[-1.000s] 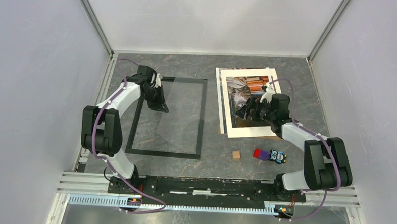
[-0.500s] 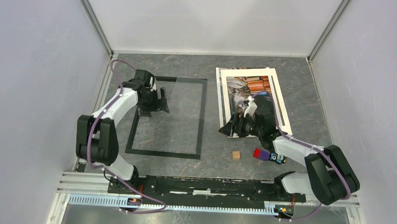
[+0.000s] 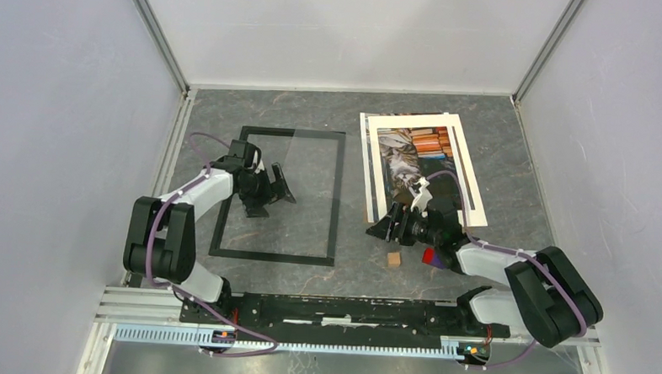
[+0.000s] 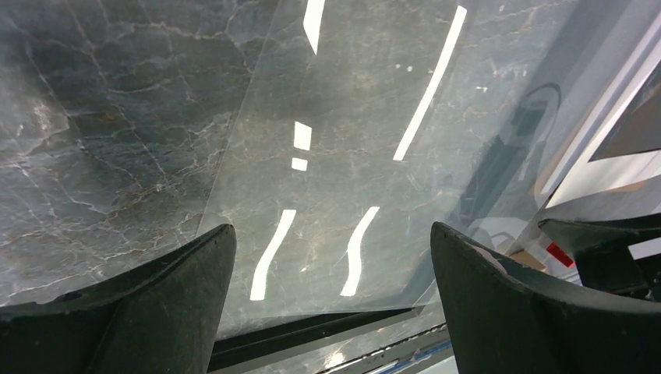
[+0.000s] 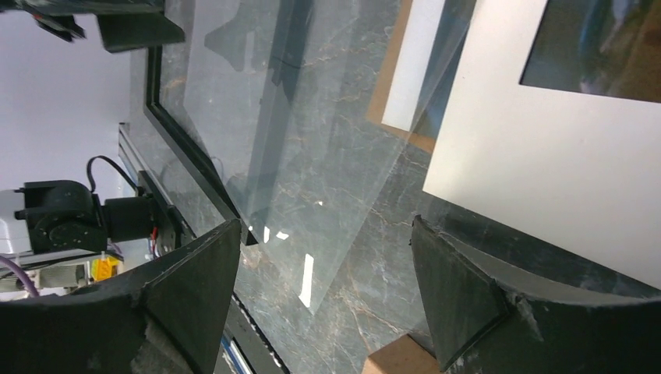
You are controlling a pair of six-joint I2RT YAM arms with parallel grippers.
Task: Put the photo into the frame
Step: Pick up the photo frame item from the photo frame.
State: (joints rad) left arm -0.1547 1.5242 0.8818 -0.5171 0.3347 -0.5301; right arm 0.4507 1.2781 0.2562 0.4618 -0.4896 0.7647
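Two wrist views add what the overhead cannot: the left wrist camera shows a clear pane (image 4: 343, 156) with bright streaks of reflected light, lying flat on the marbled table (image 3: 314, 110). The right wrist camera shows that pane askew over a black rail, one corner out on bare table towards the white mat (image 5: 546, 156), with a strip of brown backing board (image 5: 396, 105) showing from under the mat. Overhead, the frame (image 3: 337, 196) lies flat left of centre. The photo (image 3: 413, 153) sits apart from it in the upper right, under the mat. Left arm: elbow folded at lower left, forearm reaching rightward across the frame's left rail, wrist over the frame's interior. Left gripper (image 4: 331, 234) has fingers spread wide, nothing between them, only the pane below. Right arm: folded low at lower right, forearm pointing left, wrist just below the mat's lower left corner. Right gripper (image 5: 323, 226) is likewise spread wide and holds nothing. A small wooden block (image 3: 394, 259) sits just beneath it in the overhead view.
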